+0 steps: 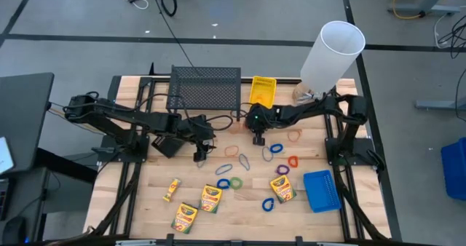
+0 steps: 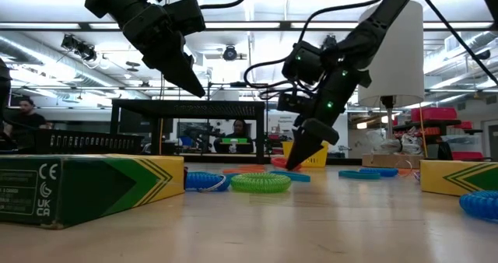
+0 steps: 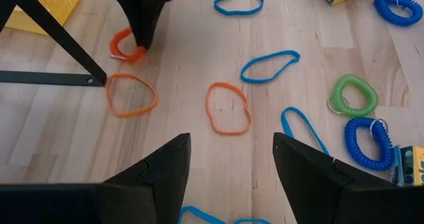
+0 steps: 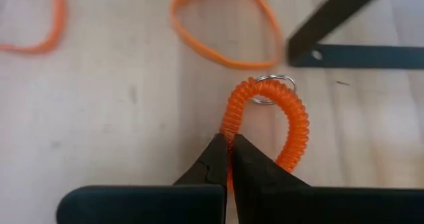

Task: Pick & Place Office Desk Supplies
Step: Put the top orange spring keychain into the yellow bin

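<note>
Orange coil (image 4: 278, 128) partly behind jaws

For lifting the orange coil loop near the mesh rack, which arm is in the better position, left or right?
The right. Its pincer is already closed on the orange coil loop at table level. The left pincer is open and raised above the table, over flat loops, away from the coil.

We see both arms reaching to mid-table. Left gripper (image 1: 198, 157) sits just in front of the black mesh rack (image 1: 204, 88); right gripper (image 1: 258, 139) is below the yellow bin (image 1: 263, 91). Coloured loops (image 1: 274, 148) lie scattered right of centre. Three crayon boxes (image 1: 211, 198) are toward the front edge, the blue bin (image 1: 321, 191) front right. White cylinder (image 1: 333, 53) stands at the back right.
</note>
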`<state>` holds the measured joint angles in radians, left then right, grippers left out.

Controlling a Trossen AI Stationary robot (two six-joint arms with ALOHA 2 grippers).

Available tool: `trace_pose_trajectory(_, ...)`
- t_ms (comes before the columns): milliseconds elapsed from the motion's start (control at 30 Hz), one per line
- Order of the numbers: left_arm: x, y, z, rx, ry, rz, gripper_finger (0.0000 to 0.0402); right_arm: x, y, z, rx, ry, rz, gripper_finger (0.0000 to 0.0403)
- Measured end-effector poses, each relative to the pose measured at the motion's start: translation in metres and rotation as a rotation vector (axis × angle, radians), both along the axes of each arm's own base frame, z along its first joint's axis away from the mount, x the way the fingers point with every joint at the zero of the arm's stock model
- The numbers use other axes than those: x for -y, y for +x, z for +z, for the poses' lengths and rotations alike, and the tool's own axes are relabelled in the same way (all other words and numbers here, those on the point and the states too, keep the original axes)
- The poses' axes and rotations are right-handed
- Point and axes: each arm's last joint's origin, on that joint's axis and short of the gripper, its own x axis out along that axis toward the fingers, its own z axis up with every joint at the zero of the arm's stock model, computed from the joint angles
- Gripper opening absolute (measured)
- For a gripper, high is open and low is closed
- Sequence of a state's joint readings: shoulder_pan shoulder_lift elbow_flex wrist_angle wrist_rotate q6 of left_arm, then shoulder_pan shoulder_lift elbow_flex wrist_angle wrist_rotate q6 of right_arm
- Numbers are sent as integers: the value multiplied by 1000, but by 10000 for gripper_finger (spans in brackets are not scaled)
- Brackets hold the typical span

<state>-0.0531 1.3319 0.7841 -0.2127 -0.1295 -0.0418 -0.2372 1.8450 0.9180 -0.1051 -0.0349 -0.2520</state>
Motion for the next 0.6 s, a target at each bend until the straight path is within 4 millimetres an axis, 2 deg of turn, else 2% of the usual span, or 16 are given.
trace_pose_trajectory(267,0,0,0,1,-2,2,221,-29,6,5,51,56,131,4)
trace_pose_trajectory(467,0,1,1,9,-1,0,221,-56,18,26,246,67,265,4)
trace_pose_trajectory(600,0,2,2,23,3,-4,221,-66,25,40,367,31,306,4)
